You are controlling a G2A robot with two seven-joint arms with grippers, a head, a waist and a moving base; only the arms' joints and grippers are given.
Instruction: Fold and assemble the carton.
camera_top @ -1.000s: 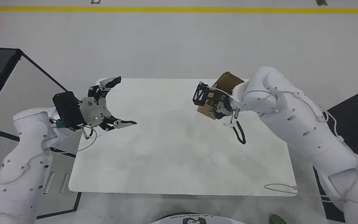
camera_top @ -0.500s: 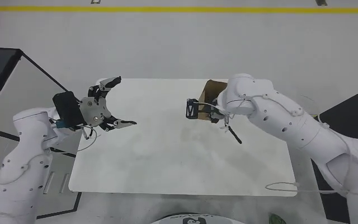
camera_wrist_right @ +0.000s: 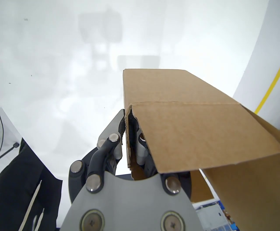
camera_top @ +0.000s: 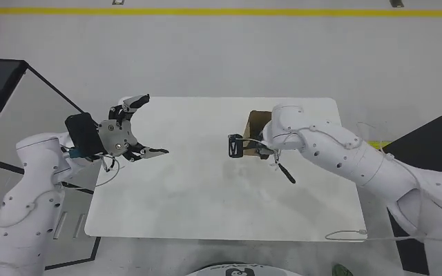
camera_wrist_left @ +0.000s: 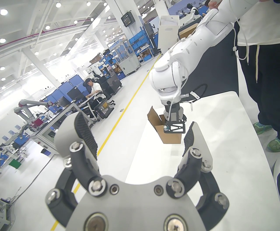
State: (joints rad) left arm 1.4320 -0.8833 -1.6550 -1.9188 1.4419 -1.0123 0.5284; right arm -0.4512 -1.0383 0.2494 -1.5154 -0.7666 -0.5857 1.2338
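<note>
Two arms work over one white table point(camera_top: 207, 207) with rounded corners, set on a pale grey floor. A yellow line point(camera_top: 221, 11) crosses the floor at twelve o'clock, and a black frame point(camera_top: 21, 76) stands at nine. From the left wrist, blue racks point(camera_wrist_left: 135, 43) line the hall behind, and a hanging screen point(camera_wrist_left: 128, 18) is too small to read. At about one o'clock from the table's centre, the right gripper point(camera_top: 260, 148) is clamped on one wall of the brown carton point(camera_top: 257, 121), with one finger outside and one inside. I cannot tell whether the carton touches the table. At ten o'clock the left gripper point(camera_top: 152, 125) is spread wide and holds nothing.
</note>
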